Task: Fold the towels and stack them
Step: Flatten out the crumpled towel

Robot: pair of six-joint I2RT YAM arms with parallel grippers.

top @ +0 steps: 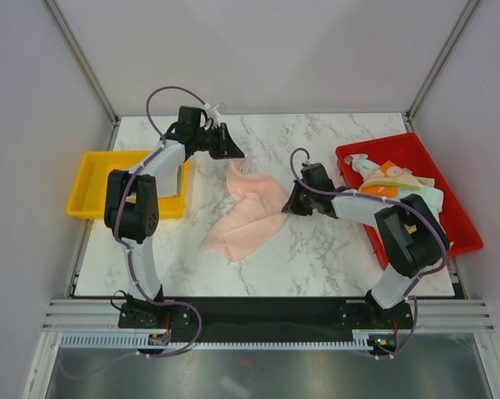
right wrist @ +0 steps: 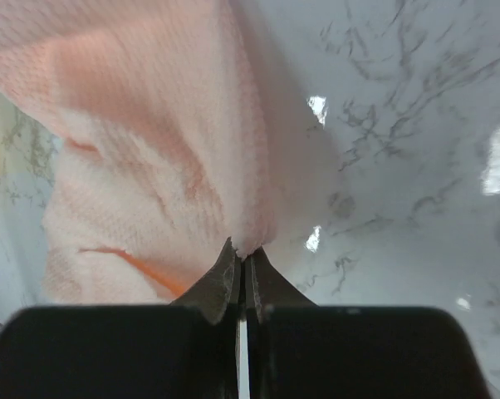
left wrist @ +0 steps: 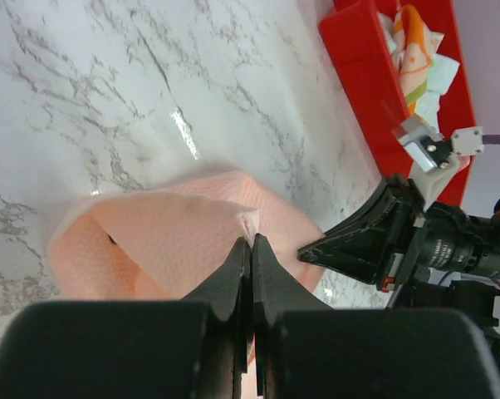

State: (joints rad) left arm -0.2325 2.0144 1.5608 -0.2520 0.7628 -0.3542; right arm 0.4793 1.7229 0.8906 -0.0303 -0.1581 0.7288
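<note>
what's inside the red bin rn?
The red bin holds a crumpled pile of towels: orange-print on top, mint and white beside it. Anything underneath is covered; the right arm hides its near part.

marble table (top: 316, 249) | pink towel (top: 248, 214) | yellow bin (top: 96, 179) | red bin (top: 458, 220)

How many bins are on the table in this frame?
2: a yellow bin at the left edge of the table, and a red bin at its right edge, holding piled towels. None appears hidden.
</note>
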